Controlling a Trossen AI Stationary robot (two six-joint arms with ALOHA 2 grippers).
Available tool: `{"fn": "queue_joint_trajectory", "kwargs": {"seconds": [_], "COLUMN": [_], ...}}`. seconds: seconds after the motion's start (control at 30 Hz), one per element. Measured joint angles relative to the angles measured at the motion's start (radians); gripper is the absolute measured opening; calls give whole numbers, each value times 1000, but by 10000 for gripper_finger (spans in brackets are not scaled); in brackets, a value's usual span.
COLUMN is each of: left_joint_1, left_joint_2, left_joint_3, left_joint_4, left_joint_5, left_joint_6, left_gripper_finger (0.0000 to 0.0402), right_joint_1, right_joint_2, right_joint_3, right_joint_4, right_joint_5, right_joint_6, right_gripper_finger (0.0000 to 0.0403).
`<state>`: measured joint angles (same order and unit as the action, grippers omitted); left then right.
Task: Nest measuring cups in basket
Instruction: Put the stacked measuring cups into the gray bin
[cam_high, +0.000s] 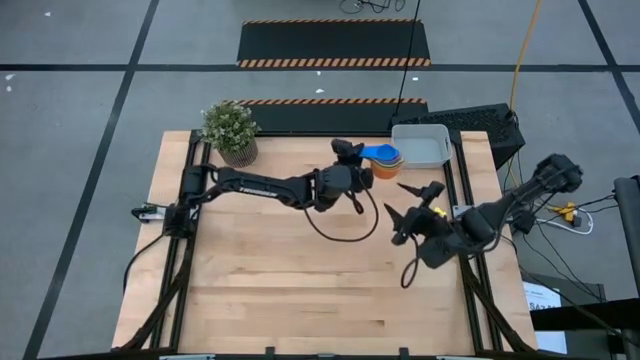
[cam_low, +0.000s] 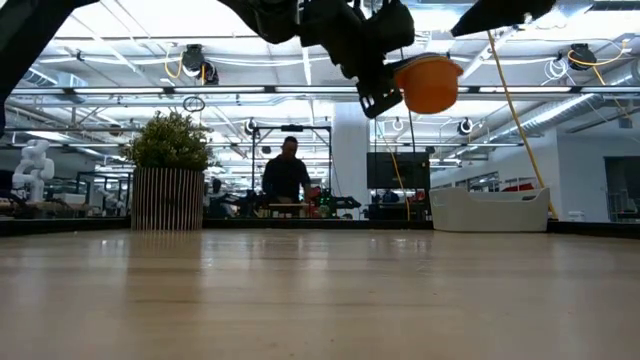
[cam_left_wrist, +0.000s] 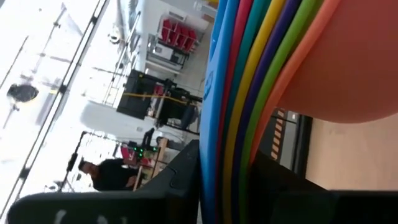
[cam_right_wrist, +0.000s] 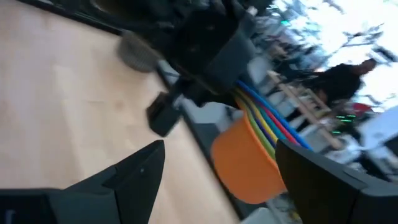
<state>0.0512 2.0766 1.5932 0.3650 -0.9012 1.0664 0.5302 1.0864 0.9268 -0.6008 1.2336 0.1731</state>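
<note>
The nested measuring cups (cam_high: 383, 155) form one stack, a light blue one on top and the orange one outermost below. In the low view the orange bowl (cam_low: 428, 83) hangs high above the table. My left gripper (cam_high: 362, 162) is shut on the stack, just left of the light-grey basket (cam_high: 421, 146) at the table's far right. The basket (cam_low: 490, 210) rests on its base. My right gripper (cam_high: 410, 207) is open and waits above the table, nearer than the basket. Its wrist view shows the cups (cam_right_wrist: 245, 163) beyond its spread fingers. My left gripper (cam_left_wrist: 236, 186) holds the stack by its layered handles (cam_left_wrist: 239, 124), pinched between the two fingers (cam_left_wrist: 180, 177). It comes at them roughly level from the table's left. The stack is lifted clear of the table, with the orange bowl (cam_left_wrist: 348, 62) farthest from the fingers.
A potted green plant (cam_high: 231, 131) stands at the table's far left corner. A dark cable (cam_high: 340, 225) loops over the table's middle. The near half of the wooden table (cam_high: 300, 300) is bare. A person (cam_low: 287, 175) sits in the room beyond.
</note>
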Motion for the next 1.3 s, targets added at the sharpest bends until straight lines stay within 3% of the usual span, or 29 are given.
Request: {"fn": "queue_joint_trajectory", "kwargs": {"seconds": [0.2, 0.47, 0.67, 1.0, 1.17, 1.3], "left_joint_1": [12, -5, 17, 113, 126, 101], "left_joint_2": [0, 0, 0, 0, -1, -1], "left_joint_3": [5, 5, 5, 5, 5, 5], "left_joint_4": [-26, -99, -19, 58, 25, -28], "left_joint_5": [-19, -18, 91, 213, 210, 172], "left_joint_6": [-59, -205, -203, -115, -113, -149], "left_gripper_finger": [81, 81, 81, 81, 81, 81], "right_joint_1": [-81, -156, -137, -14, -26, -69], "right_joint_2": [-3, -2, -17, -97, -116, -115], "right_joint_3": [0, 0, 0, 0, -6, -45], "right_joint_4": [93, 155, 144, 36, 2, 94], "right_joint_5": [79, -31, 39, 78, 78, 73], "right_joint_6": [-192, -369, -350, -160, -133, -154], "right_gripper_finger": [297, 297, 297, 297, 297, 297]}}
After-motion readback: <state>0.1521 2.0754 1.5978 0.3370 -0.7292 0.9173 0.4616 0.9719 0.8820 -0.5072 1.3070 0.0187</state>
